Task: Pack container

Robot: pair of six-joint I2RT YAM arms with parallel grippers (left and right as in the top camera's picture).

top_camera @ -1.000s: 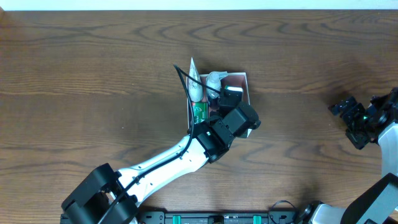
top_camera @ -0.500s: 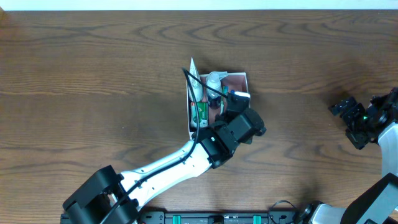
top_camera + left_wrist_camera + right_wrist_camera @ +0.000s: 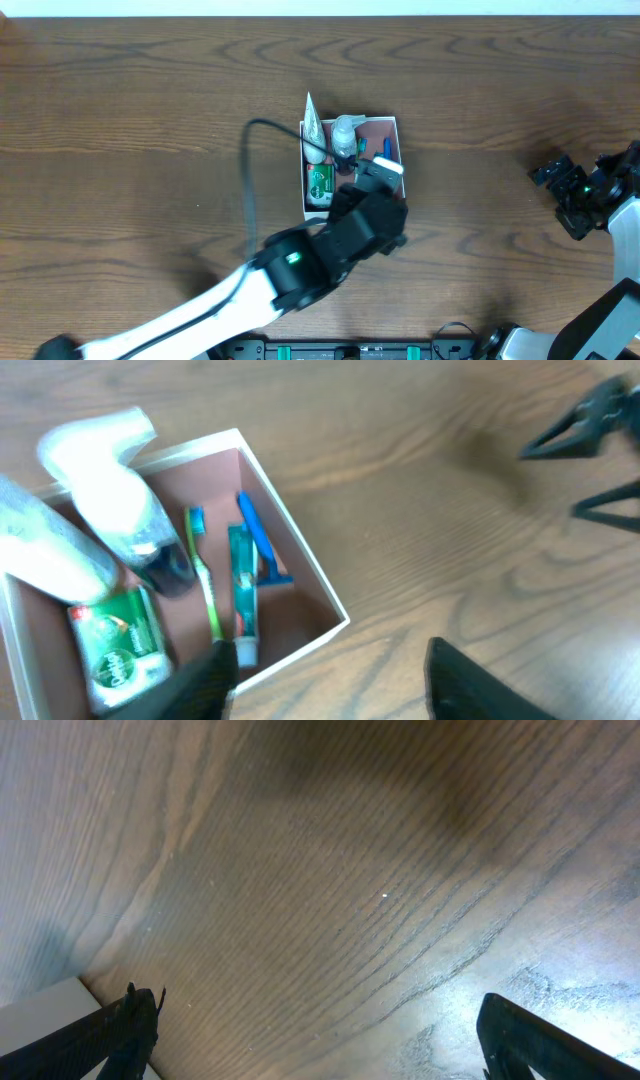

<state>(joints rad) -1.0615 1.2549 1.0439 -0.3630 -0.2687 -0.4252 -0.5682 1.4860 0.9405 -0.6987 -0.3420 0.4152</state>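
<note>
While the left gripper [image 3: 330, 685] hovers with fingers spread and nothing between them, just over a corner of the container [image 3: 300, 555], that box sits mid-table holding a green toothbrush [image 3: 205, 585], a blue razor [image 3: 262, 545], a bottle [image 3: 120, 500] and a green packet [image 3: 115, 650]. The dark wooden table [image 3: 150, 120] stretches wide on every side. The right gripper [image 3: 315, 1025], fingers parted and empty, sits well apart near the right edge.

Light was even; my left arm [image 3: 225, 295] smeared in motion blur, and glare whitened the table [image 3: 560, 990] beneath my right wrist.
</note>
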